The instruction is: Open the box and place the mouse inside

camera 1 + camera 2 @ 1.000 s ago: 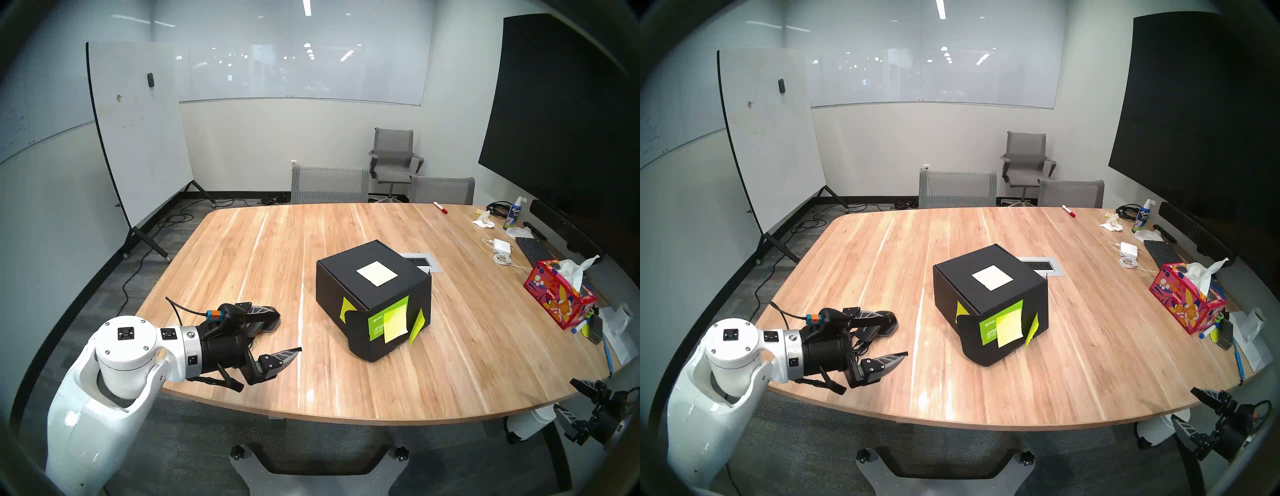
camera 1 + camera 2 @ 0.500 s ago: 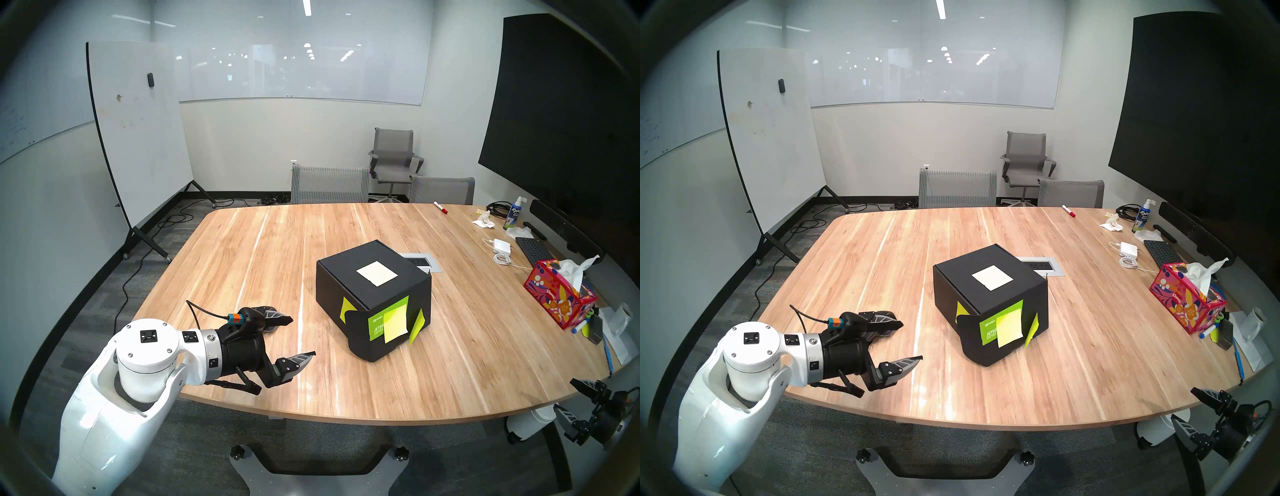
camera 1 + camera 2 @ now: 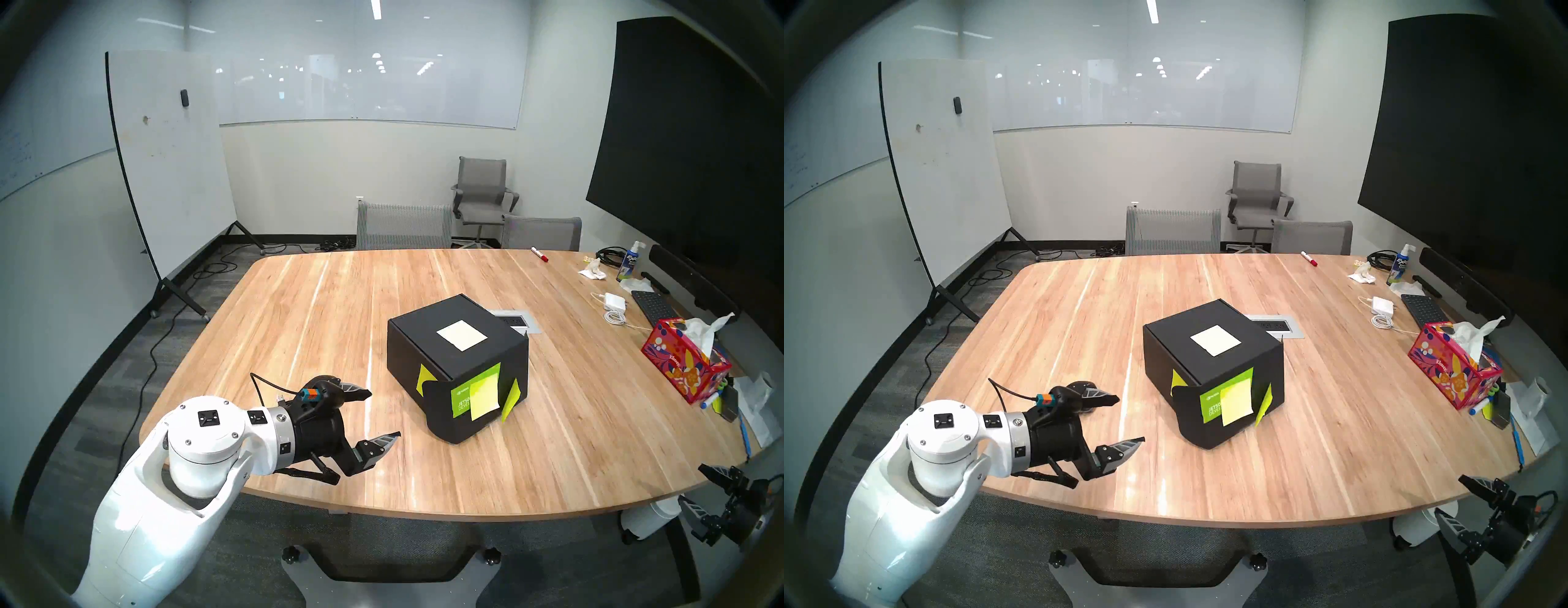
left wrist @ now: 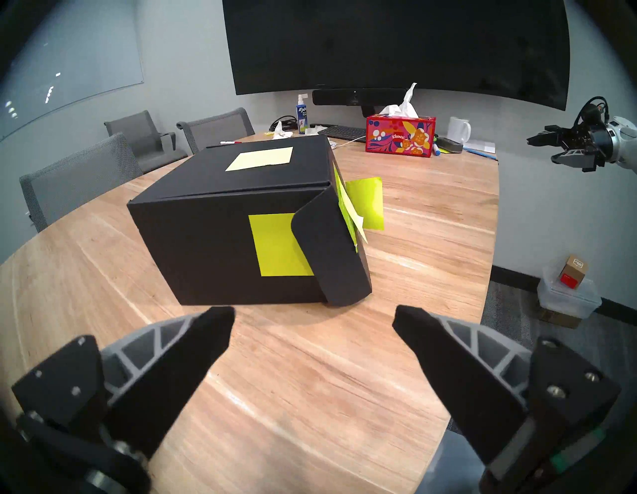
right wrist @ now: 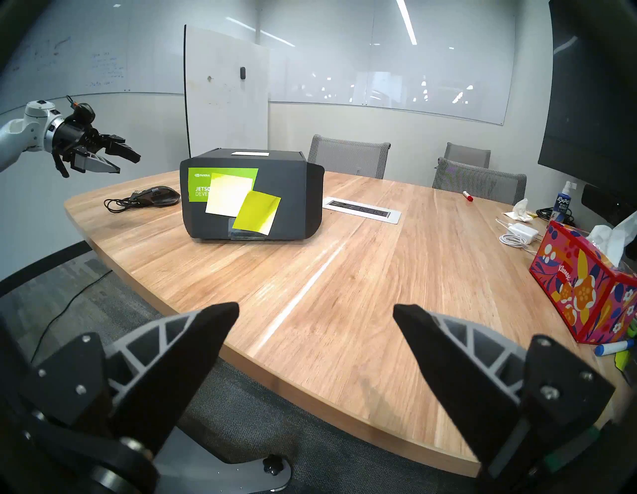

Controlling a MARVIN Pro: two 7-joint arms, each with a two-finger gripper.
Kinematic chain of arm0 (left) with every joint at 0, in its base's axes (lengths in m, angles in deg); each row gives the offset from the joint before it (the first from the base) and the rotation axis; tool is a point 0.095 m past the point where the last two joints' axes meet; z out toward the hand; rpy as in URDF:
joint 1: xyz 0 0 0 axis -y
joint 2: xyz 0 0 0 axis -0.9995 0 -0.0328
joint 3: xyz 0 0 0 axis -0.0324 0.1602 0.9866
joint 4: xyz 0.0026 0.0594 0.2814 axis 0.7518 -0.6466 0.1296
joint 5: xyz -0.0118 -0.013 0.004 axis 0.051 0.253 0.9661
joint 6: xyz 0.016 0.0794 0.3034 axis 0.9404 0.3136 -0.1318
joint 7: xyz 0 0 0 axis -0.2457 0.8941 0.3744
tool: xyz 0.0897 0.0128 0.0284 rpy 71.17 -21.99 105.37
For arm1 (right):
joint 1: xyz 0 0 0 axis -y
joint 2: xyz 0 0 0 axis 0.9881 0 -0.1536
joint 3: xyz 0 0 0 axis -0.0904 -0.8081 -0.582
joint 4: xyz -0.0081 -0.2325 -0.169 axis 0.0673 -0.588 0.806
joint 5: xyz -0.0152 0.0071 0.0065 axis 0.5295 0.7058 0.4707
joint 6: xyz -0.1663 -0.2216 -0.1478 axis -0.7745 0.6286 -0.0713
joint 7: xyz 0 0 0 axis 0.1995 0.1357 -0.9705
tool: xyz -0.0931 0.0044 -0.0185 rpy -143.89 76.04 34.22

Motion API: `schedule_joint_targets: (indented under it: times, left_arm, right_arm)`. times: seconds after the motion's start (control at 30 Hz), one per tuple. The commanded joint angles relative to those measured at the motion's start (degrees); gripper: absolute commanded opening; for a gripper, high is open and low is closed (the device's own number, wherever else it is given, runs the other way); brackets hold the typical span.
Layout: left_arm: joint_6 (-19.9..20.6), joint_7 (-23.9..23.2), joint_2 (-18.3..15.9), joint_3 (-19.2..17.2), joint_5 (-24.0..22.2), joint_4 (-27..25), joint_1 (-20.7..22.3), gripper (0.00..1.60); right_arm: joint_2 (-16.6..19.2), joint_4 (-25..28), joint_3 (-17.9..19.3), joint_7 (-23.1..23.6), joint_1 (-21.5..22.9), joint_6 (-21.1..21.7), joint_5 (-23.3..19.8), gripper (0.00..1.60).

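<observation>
Head views: the left gripper (image 3: 384,414) hung spread wide and empty beside the closed box (image 3: 456,365) on the table (image 3: 297,305); matte cardboard, its loose front flap might snag.

Left wrist: a curved flap (image 4: 327,252) overlapped the yellow-green note (image 4: 275,245).

Right wrist: the right gripper (image 5: 315,312) stood wide, empty; the mouse (image 5: 162,196) lay left of the box, its coiled cable (image 5: 119,204) liable to drag.

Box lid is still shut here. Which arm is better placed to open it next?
Probably the left. The left gripper hangs open over the table, facing the box with its side flap just ahead. The right gripper, also open, sits off the table's edge, farther from the box.
</observation>
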Motion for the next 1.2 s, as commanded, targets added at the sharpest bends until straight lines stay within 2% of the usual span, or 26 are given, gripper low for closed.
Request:
schedule_joint_targets:
  times: [0.0,0.27,0.5,1.17]
  left_arm:
    - [0.3,0.1,1.3,1.0,-0.4,0.4,1.8,1.6]
    - [-0.3,1.4,2.1,3.3,0.9,2.2,3.1,1.6]
    - [1.8,2.7,3.4,4.8,1.4,2.9,5.1,1.6]
    - [4.7,4.9,4.1,7.1,1.9,1.7,5.6,1.6]
  right_arm:
    - [-0.1,0.3,0.5,0.0,-0.1,0.0,-0.3,1.6]
    - [-0.1,0.3,0.6,0.2,0.1,0.1,-0.2,1.6]
    - [-0.2,0.3,0.7,0.3,0.2,0.2,-0.1,1.6]
    - [-0.4,0.3,0.9,0.6,0.6,0.3,0.3,1.6]
